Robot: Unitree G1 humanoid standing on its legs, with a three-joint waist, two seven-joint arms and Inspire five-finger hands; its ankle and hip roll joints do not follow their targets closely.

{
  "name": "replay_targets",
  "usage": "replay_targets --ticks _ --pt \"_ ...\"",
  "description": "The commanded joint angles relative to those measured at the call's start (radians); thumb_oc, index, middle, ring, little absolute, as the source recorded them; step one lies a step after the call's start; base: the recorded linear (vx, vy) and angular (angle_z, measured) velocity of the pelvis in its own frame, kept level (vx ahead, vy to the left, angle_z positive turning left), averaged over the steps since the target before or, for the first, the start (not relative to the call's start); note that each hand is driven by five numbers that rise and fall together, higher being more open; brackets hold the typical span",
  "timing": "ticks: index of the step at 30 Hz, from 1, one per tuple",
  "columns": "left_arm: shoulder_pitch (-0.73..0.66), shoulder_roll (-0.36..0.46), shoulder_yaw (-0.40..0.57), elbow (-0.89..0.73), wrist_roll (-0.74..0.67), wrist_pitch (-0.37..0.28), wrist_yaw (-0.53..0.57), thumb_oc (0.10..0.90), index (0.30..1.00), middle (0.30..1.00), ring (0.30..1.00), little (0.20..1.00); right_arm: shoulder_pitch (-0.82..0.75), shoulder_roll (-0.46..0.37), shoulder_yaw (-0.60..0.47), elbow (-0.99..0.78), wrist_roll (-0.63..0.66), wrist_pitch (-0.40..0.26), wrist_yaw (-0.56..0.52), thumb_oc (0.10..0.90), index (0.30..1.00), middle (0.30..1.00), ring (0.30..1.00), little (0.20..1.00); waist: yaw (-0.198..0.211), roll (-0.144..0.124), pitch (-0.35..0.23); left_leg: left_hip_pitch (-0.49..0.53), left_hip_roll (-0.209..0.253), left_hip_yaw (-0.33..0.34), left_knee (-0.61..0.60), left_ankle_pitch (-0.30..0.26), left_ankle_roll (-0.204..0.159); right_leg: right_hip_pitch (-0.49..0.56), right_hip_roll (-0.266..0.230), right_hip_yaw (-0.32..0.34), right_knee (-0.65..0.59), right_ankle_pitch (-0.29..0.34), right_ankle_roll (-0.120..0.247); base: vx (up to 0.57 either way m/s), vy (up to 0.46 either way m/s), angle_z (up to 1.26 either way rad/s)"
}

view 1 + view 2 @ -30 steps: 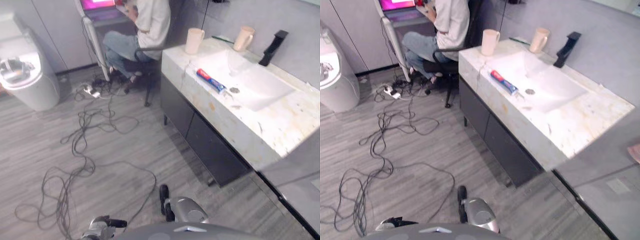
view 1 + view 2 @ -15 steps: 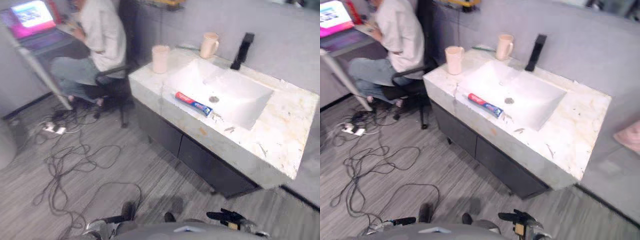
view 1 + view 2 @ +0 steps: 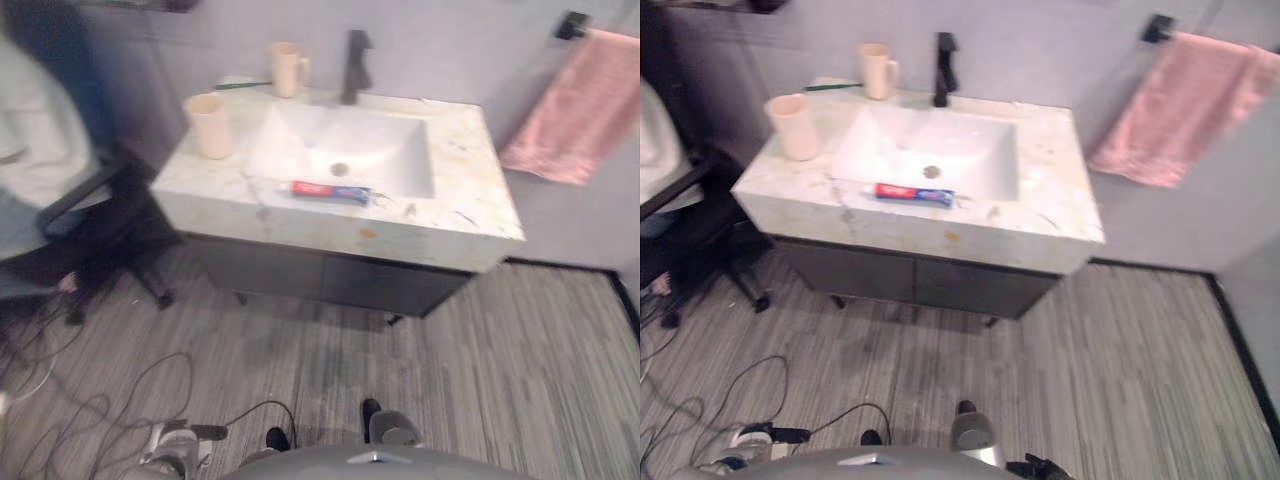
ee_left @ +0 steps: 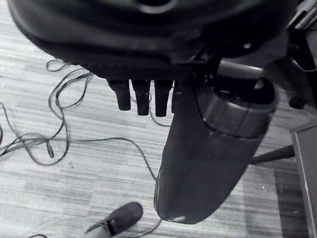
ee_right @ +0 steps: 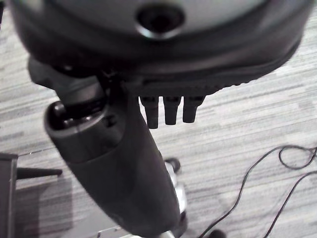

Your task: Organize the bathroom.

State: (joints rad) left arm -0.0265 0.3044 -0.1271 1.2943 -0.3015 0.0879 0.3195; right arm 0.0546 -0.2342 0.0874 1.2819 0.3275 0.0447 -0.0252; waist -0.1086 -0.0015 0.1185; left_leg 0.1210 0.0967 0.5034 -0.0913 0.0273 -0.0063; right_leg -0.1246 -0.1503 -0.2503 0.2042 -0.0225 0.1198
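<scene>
Toothpaste tube lies loose on the counter's near edge, two cups and a toothbrush far left, so tidying looks unstarted, both hands hang low, relaxed, holding nothing.

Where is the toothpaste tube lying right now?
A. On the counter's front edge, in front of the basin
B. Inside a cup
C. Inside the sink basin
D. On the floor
A: the toothpaste tube lies flat on the marble counter, just in front of the basin.
</scene>
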Motion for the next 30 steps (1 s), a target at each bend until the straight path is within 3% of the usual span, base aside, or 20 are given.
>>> replay_targets --ticks 1,2,3,4,5,6,9,10,12,13,14,15,19,22,25,27,30 --pt "-0.002 0.018 0.053 0.053 0.049 0.001 0.026 0.800 0.900 0.900 0.900 0.900 -0.053 -0.012 0.024 0.016 0.008 -0.064 0.016 0.800 0.900 0.900 0.900 0.900 0.010 0.012 -0.037 -0.021 -0.028 -0.174 0.004 -0.042 -0.011 0.065 0.046 -0.066 -0.124 0.044 0.013 0.04 -0.054 -2.31" --pt "-0.001 0.017 0.053 0.057 0.056 -0.009 0.034 0.800 0.900 0.900 0.900 0.900 -0.044 -0.007 0.019 0.020 0.031 -0.081 0.004 0.800 0.900 0.900 0.900 0.900 0.014 0.006 -0.040 -0.023 -0.039 -0.164 0.004 -0.048 -0.009 0.072 0.055 -0.073 -0.145 0.048 0.004 0.08 -0.057 -1.73" --pt "0.000 0.012 0.048 0.053 0.063 -0.008 0.046 0.800 0.900 0.900 0.900 0.900 -0.037 -0.004 0.016 0.027 0.055 -0.099 -0.006 0.800 0.900 0.900 0.900 0.900 0.007 0.003 -0.041 -0.017 -0.047 -0.173 0.004 -0.040 -0.007 0.078 0.082 -0.014 -0.170 0.057 -0.010 0.08 -0.054 -1.46" --pt "0.002 0.007 0.045 0.048 0.057 -0.004 0.048 0.800 0.900 0.900 0.900 0.900 -0.035 -0.007 0.016 0.028 0.054 -0.105 0.002 0.800 0.900 0.900 0.900 0.900 0.007 0.001 -0.038 -0.011 -0.047 -0.175 0.014 -0.033 -0.010 0.084 0.091 0.003 -0.176 0.059 -0.020 0.09 -0.043 -0.39" --pt "0.002 -0.006 0.044 0.040 0.037 -0.006 0.047 0.800 0.900 0.900 0.900 0.900 -0.034 -0.011 0.015 0.026 0.047 -0.126 0.022 0.800 0.900 0.900 0.900 0.900 0.010 -0.005 -0.032 -0.036 -0.040 -0.189 0.104 -0.033 -0.020 0.096 0.095 0.016 -0.176 0.054 -0.040 0.08 0.005 -0.03" --pt "0.003 -0.020 0.040 0.035 0.050 -0.010 0.037 0.800 0.900 0.900 0.900 0.900 -0.039 -0.014 0.024 0.015 0.025 -0.148 -0.002 0.800 0.900 0.900 0.900 0.900 0.026 -0.012 -0.013 -0.108 -0.031 -0.262 0.257 0.027 -0.047 0.120 0.098 0.055 -0.186 0.055 -0.061 0.06 0.025 -0.07" --pt "0.004 -0.036 0.033 0.030 0.020 -0.028 0.033 0.800 0.900 0.900 0.900 0.900 -0.047 -0.028 0.035 0.003 0.020 -0.137 0.021 0.800 0.900 0.900 0.900 0.900 0.051 -0.022 0.005 -0.182 -0.060 -0.366 0.355 0.024 -0.045 0.147 0.089 0.104 -0.207 0.067 -0.068 0.00 0.136 -0.80" --pt "0.003 -0.040 0.028 0.026 0.000 -0.032 0.034 0.800 0.900 0.900 0.900 0.900 -0.051 -0.033 0.034 0.005 0.021 -0.134 0.029 0.800 0.900 0.900 0.900 0.900 0.059 -0.025 0.006 -0.188 -0.068 -0.396 0.349 0.020 -0.044 0.156 0.088 0.119 -0.216 0.070 -0.066 0.00 0.278 -0.88" --pt "-0.006 -0.046 0.025 0.022 0.008 -0.034 0.024 0.800 0.900 0.900 0.900 0.900 -0.057 -0.045 0.034 0.010 -0.013 -0.140 0.057 0.800 0.900 0.900 0.900 0.900 0.056 -0.031 -0.006 -0.156 -0.025 -0.390 0.259 0.025 -0.049 0.171 0.080 0.133 -0.233 0.070 -0.059 0.03 0.276 -0.78" --pt "-0.015 -0.052 0.021 0.023 0.043 -0.036 0.017 0.800 0.900 0.900 0.900 0.900 -0.054 -0.048 0.031 0.017 0.010 -0.139 0.079 0.800 0.900 0.900 0.900 0.900 0.043 -0.030 -0.016 -0.121 0.030 -0.358 0.192 0.048 -0.062 0.176 0.072 0.122 -0.234 0.065 -0.053 0.03 0.204 -0.35" --pt "-0.018 -0.053 0.018 0.024 0.046 -0.036 0.013 0.800 0.900 0.900 0.900 0.900 -0.051 -0.049 0.031 0.019 0.012 -0.143 0.082 0.800 0.900 0.900 0.900 0.900 0.039 -0.029 -0.020 -0.110 0.041 -0.355 0.168 0.050 -0.066 0.177 0.067 0.117 -0.233 0.064 -0.050 0.06 0.320 -0.11" --pt "-0.027 -0.061 0.004 0.027 0.031 -0.033 0.016 0.800 0.900 0.900 0.900 0.900 -0.042 -0.052 0.034 0.017 -0.025 -0.159 0.089 0.800 0.900 0.900 0.900 0.900 0.036 -0.023 -0.028 -0.077 0.029 -0.367 0.105 0.021 -0.068 0.179 0.050 0.106 -0.229 0.062 -0.037 0.05 0.233 0.10" --pt "-0.034 -0.060 -0.019 0.026 0.048 -0.039 0.027 0.800 0.900 0.900 0.900 0.900 -0.032 -0.055 0.035 0.031 -0.046 -0.159 0.107 0.800 0.900 0.900 0.900 0.900 0.026 0.004 -0.047 -0.023 0.022 -0.338 0.004 0.021 -0.071 0.186 0.032 0.071 -0.208 0.048 -0.016 0.05 0.230 0.28" --pt "-0.035 -0.060 -0.040 0.033 0.099 -0.056 0.041 0.800 0.900 0.900 0.900 0.900 -0.047 -0.041 0.059 0.033 -0.078 -0.130 0.106 0.800 0.900 0.900 0.900 0.900 0.037 0.011 -0.056 -0.032 -0.005 -0.359 0.004 0.002 -0.057 0.187 0.004 0.047 -0.195 0.049 0.006 0.01 0.208 0.33" --pt "-0.033 -0.059 -0.043 0.037 0.054 -0.070 0.075 0.800 0.900 0.900 0.900 0.900 -0.061 -0.025 0.087 0.033 -0.089 -0.116 0.102 0.800 0.900 0.900 0.900 0.900 0.048 0.013 -0.059 -0.039 -0.024 -0.364 0.004 -0.005 -0.046 0.183 -0.022 0.020 -0.181 0.057 0.022 -0.01 0.133 0.37" --pt "-0.023 -0.052 -0.039 0.043 0.099 -0.090 0.081 0.800 0.900 0.900 0.900 0.900 -0.086 -0.009 0.105 0.024 -0.084 -0.105 0.105 0.800 0.900 0.900 0.900 0.900 0.070 0.013 -0.062 -0.044 -0.039 -0.362 0.004 -0.010 -0.033 0.172 -0.061 -0.016 -0.139 0.088 0.032 -0.01 0.112 0.45" --pt "-0.019 -0.041 -0.050 0.040 0.127 -0.097 0.088 0.800 0.900 0.900 0.900 0.900 -0.100 0.006 0.132 0.005 -0.037 -0.092 0.104 0.800 0.900 0.900 0.900 0.900 0.070 0.017 -0.068 -0.055 -0.034 -0.383 0.004 -0.004 -0.023 0.158 -0.042 0.045 -0.123 0.075 0.024 0.00 -0.005 0.45"
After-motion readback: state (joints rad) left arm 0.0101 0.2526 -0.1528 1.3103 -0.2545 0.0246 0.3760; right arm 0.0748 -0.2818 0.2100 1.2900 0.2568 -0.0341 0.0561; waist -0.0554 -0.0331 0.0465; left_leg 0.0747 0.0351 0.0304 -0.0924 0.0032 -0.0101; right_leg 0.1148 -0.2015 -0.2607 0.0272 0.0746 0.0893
